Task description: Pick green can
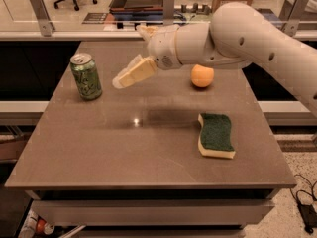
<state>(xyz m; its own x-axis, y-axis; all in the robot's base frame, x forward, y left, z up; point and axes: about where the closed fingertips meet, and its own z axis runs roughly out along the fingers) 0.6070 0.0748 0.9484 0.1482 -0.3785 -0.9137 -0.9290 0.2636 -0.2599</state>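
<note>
The green can [86, 76] stands upright at the left of the grey table [124, 148], silver top up, pale lettering on its side. My gripper [124, 78] hangs above the table on the white arm that reaches in from the right. Its pale fingers point left toward the can, with a small gap between their tips and the can. It holds nothing.
An orange [202, 76] sits at the back of the table, partly behind my arm. A yellow sponge with a green top [216, 135] lies at the right front. A counter with glass panels runs behind the table.
</note>
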